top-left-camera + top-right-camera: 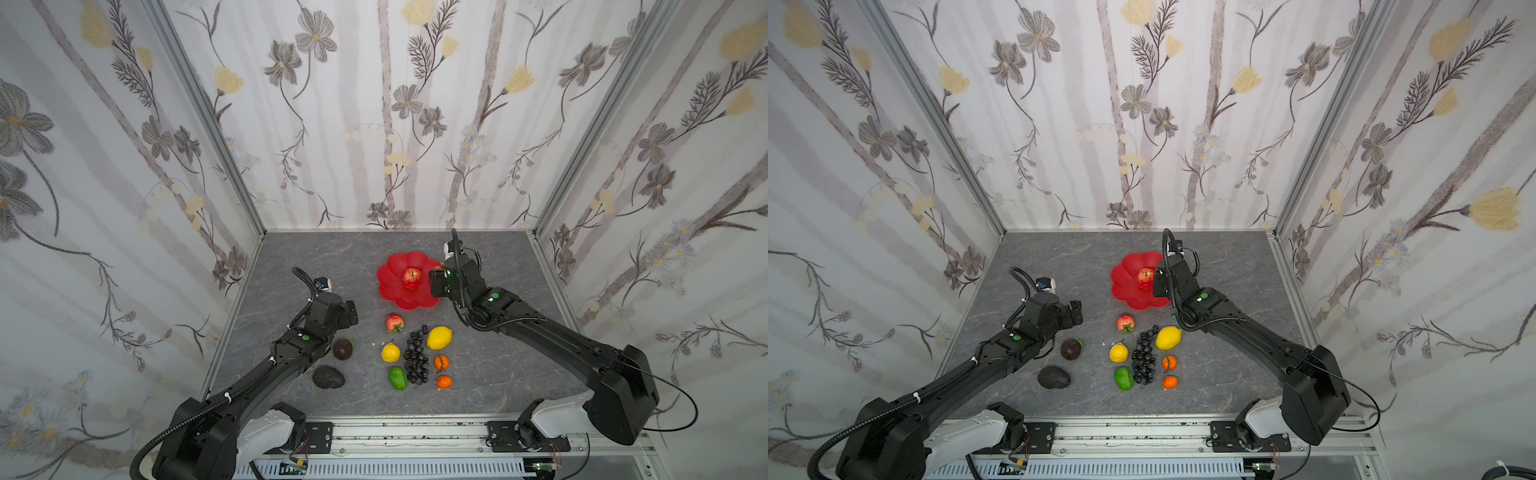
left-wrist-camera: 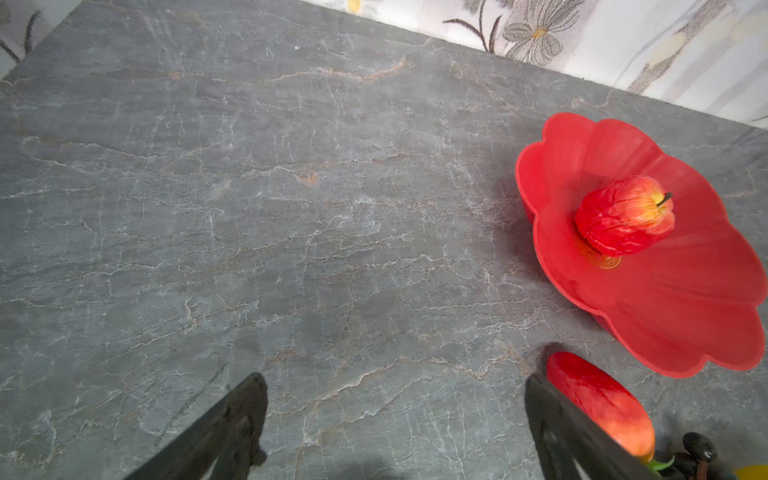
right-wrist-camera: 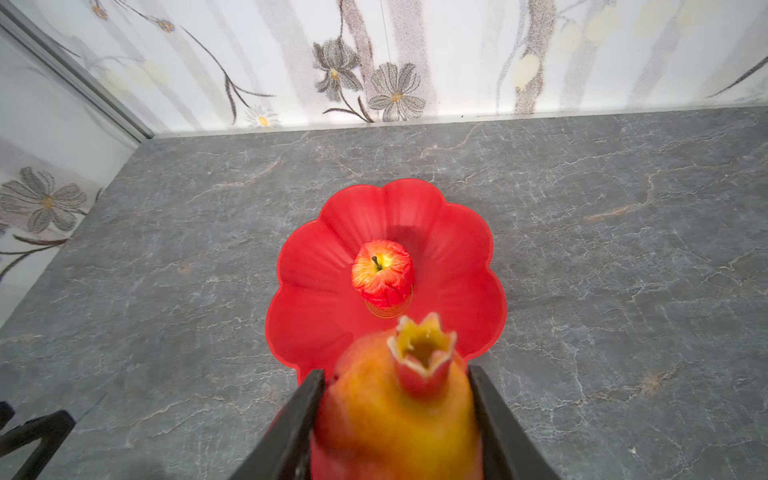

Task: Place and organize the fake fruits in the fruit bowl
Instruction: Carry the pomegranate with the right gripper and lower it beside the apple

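Grasping pomegranate (image 3: pixel 395 415) between right fingers (image 3: pixel 299 415), crown outward, over rim of fruit bowl (image 3: pixel 316 257) on side facing right edge of worktop (image 1: pixel 311 257). Holding nothing in left fingers (image 2: pixel 245 407): spread wide above bare worktop left of middle, just beside small apple (image 1: pixel 394 323). Locating fruit bowl near far edge, in middle, with one red apple (image 1: pixel 411 277) at its centre. Counting loose between bowl and near edge: small apple, lemon (image 1: pixel 439 337), small yellow fruit (image 1: pixel 390 352), grape bunch (image 1: pixel 417 359), green pepper (image 1: pixel 397 377), far orange (image 1: pixel 441 363), near orange (image 1: pixel 444 381), dark round fruit (image 1: pixel 343 348), avocado (image 1: pixel 328 377).

A red apple (image 1: pixel 411 277) sits in the fruit bowl (image 1: pixel 390 289); the grape bunch (image 1: pixel 417 359) lies outside.
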Tool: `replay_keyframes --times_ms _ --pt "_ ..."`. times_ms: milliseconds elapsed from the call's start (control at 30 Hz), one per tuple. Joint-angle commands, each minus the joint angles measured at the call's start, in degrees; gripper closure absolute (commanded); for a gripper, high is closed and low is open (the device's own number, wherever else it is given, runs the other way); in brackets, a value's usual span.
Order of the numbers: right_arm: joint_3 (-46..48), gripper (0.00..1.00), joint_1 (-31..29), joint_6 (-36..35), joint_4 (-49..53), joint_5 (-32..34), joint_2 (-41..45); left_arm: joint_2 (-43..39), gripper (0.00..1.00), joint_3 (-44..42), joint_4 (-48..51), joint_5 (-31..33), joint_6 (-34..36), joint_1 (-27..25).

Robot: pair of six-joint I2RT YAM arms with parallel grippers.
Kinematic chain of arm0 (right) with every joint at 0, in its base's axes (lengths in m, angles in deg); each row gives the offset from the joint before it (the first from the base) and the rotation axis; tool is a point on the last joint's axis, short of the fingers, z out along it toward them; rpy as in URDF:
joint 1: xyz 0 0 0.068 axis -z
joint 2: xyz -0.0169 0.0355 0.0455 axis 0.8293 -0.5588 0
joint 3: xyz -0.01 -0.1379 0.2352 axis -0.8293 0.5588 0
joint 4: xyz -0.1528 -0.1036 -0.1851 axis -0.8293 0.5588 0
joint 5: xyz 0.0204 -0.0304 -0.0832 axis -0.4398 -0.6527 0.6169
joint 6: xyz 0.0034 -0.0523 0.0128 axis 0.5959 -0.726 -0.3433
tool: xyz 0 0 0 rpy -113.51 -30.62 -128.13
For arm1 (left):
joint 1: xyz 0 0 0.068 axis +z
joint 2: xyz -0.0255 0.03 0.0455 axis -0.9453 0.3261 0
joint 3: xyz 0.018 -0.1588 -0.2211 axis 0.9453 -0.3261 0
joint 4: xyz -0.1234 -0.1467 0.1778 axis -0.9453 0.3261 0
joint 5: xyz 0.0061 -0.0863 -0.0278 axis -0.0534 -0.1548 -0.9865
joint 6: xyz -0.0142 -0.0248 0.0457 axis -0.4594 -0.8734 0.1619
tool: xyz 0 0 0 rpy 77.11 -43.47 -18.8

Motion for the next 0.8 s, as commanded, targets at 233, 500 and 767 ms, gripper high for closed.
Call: replay_keyframes --times_ms 233,500,767 --pt "-5.24 0.69 2.78 -2.78 -4.12 -1.68 -10.18 -6.05 0.01 -5.71 -8.03 -1.62 2.76 0.38" --pt "-8.71 0.69 3.98 -2.60 -5.69 -4.33 -17.34 -9.24 0.01 -8.10 -10.24 -1.06 3.32 0.37" --pt "-8.59 0.68 5.06 -1.29 -8.03 -5.16 -21.40 -10.02 0.01 -8.85 -10.77 -0.28 3.60 0.42"
